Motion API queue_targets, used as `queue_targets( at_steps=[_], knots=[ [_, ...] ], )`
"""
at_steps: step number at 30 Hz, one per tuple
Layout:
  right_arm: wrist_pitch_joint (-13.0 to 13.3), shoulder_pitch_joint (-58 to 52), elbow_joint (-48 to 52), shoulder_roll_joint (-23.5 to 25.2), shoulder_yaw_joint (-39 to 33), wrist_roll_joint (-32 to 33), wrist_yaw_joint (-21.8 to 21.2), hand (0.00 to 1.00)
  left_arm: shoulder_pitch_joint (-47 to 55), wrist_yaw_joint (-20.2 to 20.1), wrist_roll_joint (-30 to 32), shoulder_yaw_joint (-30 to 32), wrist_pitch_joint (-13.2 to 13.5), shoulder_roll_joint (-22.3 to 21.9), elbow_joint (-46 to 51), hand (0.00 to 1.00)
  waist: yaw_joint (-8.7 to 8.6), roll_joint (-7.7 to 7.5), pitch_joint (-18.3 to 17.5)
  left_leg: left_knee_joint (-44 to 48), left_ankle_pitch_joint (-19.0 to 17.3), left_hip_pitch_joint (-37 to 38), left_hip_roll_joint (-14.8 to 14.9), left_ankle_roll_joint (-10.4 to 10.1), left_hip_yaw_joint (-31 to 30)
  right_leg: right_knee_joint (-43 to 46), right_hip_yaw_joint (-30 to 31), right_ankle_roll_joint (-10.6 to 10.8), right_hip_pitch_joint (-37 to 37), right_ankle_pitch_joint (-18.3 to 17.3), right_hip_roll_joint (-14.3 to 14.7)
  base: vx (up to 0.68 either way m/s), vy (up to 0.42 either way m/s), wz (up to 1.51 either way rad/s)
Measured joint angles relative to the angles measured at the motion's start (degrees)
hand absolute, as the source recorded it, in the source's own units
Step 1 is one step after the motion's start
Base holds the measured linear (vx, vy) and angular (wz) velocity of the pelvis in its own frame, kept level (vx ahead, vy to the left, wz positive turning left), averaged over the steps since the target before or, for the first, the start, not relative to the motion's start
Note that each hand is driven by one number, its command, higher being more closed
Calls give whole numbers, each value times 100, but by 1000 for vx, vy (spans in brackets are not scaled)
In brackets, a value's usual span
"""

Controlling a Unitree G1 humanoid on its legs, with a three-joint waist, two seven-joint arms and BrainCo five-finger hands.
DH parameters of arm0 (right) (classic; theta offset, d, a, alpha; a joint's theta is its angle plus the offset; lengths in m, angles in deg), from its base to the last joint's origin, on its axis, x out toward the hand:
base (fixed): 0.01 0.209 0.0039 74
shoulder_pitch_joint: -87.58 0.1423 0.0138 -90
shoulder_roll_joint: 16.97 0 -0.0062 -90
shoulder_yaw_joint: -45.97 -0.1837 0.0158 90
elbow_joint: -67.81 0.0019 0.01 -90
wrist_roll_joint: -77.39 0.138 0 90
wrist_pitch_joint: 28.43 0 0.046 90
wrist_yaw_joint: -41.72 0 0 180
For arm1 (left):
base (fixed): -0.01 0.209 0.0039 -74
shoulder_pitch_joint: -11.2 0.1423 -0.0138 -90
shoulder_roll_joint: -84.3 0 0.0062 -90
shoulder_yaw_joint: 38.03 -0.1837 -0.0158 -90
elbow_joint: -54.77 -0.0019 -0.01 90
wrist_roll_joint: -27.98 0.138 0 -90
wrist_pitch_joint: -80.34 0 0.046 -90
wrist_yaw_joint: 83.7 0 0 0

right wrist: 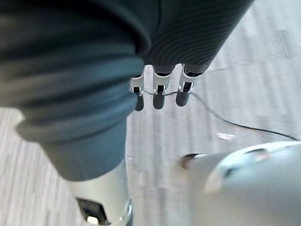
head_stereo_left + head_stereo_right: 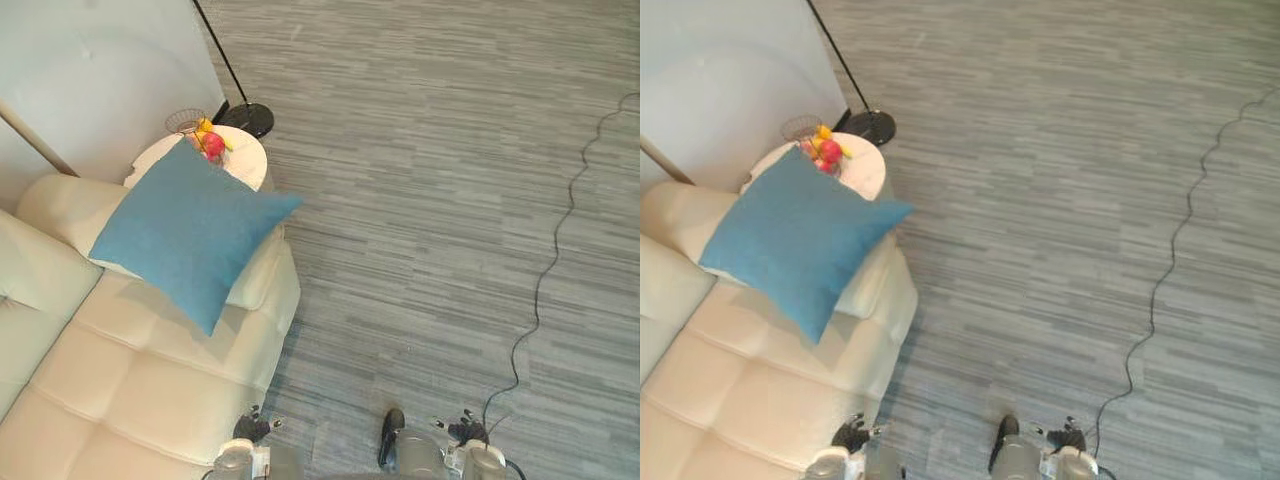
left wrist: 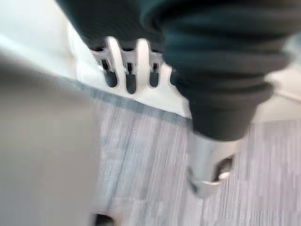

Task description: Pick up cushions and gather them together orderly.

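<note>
We saw the square blue fabric cushion [image 2: 190, 235] propped on the far end of the cream leather sofa [image 2: 150, 380], ahead and left of both hands; the left hand [image 3: 129, 66] was nearer. It and the right hand [image 1: 160, 89] hung straight-fingered, empty.

Matt blue cloth cushion [image 2: 190, 232], smooth cream leather-like sofa [image 2: 140, 385], striped grey carpet [image 2: 440, 200]

Floor [image 2: 450, 200]: grey carpet, finely streaked in bands.
Wall [image 2: 90, 70]: pale and plain, at far left.
Sofa [image 2: 130, 390]: cream, tufted, set along the left below the wall.
Table [image 2: 250, 165]: round, white, placed just past the sofa's arm; a wire basket [image 2: 185, 120] and fruit [image 2: 212, 143] are carried on it.
Lamp base [image 2: 247, 118]: black, round, stood on the floor just beside the table, with a thin black pole [image 2: 215, 45].
</note>
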Motion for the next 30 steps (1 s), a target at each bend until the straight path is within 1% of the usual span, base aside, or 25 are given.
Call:
queue_targets(
  at_steps=[1,3,5,6,7,8,9,11,12,13,15,16,17,18,19,21,22,23,24,25,26,27,28,29,30],
  knots=[
    [0,-18,0,0,0,0,-1,0,-1,-1,-8,-1,9,0,13,0,13,-8,5,95,-20,-38,4,14,75,-55,-23,-1,102,-12,4,346,-216,58],
    [1,-62,3,9,-3,10,2,0,23,-6,-89,-1,89,-13,110,0,48,-25,9,199,-221,-329,-55,182,830,-469,-253,14,629,-18,-11,261,-98,35],
    [9,-40,16,26,-8,98,5,0,15,-5,-152,-2,96,-17,146,0,52,-26,8,-442,-217,-545,-230,234,1245,-641,-456,124,773,45,-52,242,3,39],
    [18,-4,26,28,-28,186,16,0,6,-2,-200,-4,86,-24,138,0,51,-4,-1,-1400,84,-612,-400,267,1645,-725,-645,213,884,12,-68,269,53,61],
    [17,-30,25,26,-64,198,32,0,9,-3,-201,-8,76,-36,129,0,43,23,-12,-1961,426,-596,-477,265,1896,-752,-752,285,960,-26,-53,318,76,78],
    [12,-38,15,69,-151,223,51,0,-14,-5,-202,-2,70,4,129,0,55,-57,-20,-2403,652,-479,-630,611,2184,-785,-854,386,1071,-58,-118,404,76,97],
    [20,-59,32,239,-176,230,59,0,-14,1,-219,7,71,109,147,0,57,-357,-47,-2883,821,-314,-959,692,2310,-1020,-1025,520,1166,52,-236,396,56,84],
    [22,41,34,318,-172,239,47,0,-28,-17,-263,60,62,168,202,0,112,-469,-20,-2847,766,-318,-1030,786,2242,-1153,-1056,583,1282,105,-251,288,14,52],
    [31,115,38,370,-167,239,45,0,-35,-30,-286,62,44,209,203,0,111,-519,-16,-2624,628,-301,-1045,971,2246,-1110,-1051,613,1454,134,-281,252,24,45],
    [37,132,37,379,-156,239,45,0,-31,-29,-319,64,42,206,202,0,119,-525,-17,-2540,582,-261,-1033,986,2270,-982,-1039,619,1489,129,-311,241,43,41],
    [70,171,40,410,-114,239,35,0,30,-29,-415,128,32,189,199,0,167,-491,-39,-2550,442,7,-981,930,2282,-6,-959,690,1327,82,-475,184,68,13],
    [76,160,40,416,-111,239,30,0,103,-27,-437,138,26,177,203,0,168,-469,-92,-2738,288,215,-981,844,2216,952,-887,756,1026,48,-660,197,68,29],
    [71,124,36,444,-109,237,29,0,141,-29,-486,140,8,222,213,0,144,-567,-141,-2923,229,347,-1112,808,2063,1947,-714,868,654,105,-947,201,17,56],
    [69,103,34,462,-121,236,27,0,145,-27,-523,147,-29,247,213,0,76,-623,-137,-3019,216,462,-1198,828,1918,2530,-576,987,408,-78,-1112,226,-44,84],
    [65,24,32,462,-120,237,6,0,172,-24,-532,153,-35,285,213,0,32,-657,-138,-3150,208,602,-1258,832,1726,2724,-489,885,300,-394,-1118,288,-85,89],
    [66,-101,35,445,-119,238,-6,0,228,2,-533,158,-34,280,226,0,9,-625,-129,-3373,263,877,-1246,743,1360,2416,-463,654,156,-747,-921,293,-136,103],
    [67,-117,36,441,-118,239,-17,0,208,2,-531,157,-32,227,229,0,-27,-554,-105,-3451,276,950,-1151,659,999,1859,-153,602,-131,-840,-633,223,-148,95],
    [67,-115,37,439,-118,239,-17,0,199,3,-531,157,-32,216,229,0,-30,-539,-96,-3464,279,958,-1134,650,953,1786,-93,602,-174,-840,-588,265,-215,106],
    [67,-117,38,431,-118,239,-19,0,161,2,-530,154,-31,169,225,0,-54,-479,-77,-3526,330,1002,-1056,564,735,1391,236,596,-359,-810,-422,134,-137,96],
    [69,-123,54,431,-125,273,-24,0,159,2,-527,151,-29,136,218,0,-101,-441,-80,-3566,360,1003,-1005,499,479,929,583,600,-498,-621,-292,233,-260,131],
    [70,-141,62,431,-123,280,-24,0,135,2,-524,150,-27,128,205,0,-133,-487,-91,-3573,367,1011,-995,359,254,383,925,615,-522,-281,-233,247,-329,142],
    [73,-170,62,457,-122,284,-26,0,124,1,-501,159,-23,163,207,0,-149,-659,-112,-3506,303,1024,-1066,182,24,-284,1311,638,-484,411,-272,248,-374,127],
    [71,-161,42,424,-123,284,-42,0,67,1,-472,165,-25,184,136,0,-164,-618,-66,-3418,223,1020,-1037,56,-197,-217,1309,461,-393,698,-228,218,-382,106],
    [76,-152,58,378,-125,286,-57,0,76,-4,-419,170,-21,92,100,0,-136,-471,-91,-3382,246,971,-871,-35,-296,-179,1222,442,-301,657,-80,187,-342,75],
    [90,-141,100,326,-126,291,-74,0,101,0,-399,176,-20,27,82,0,-113,-385,-120,-3384,248,978,-762,-40,-321,-163,1042,333,-236,501,-7,175,-305,66]
  ],
)
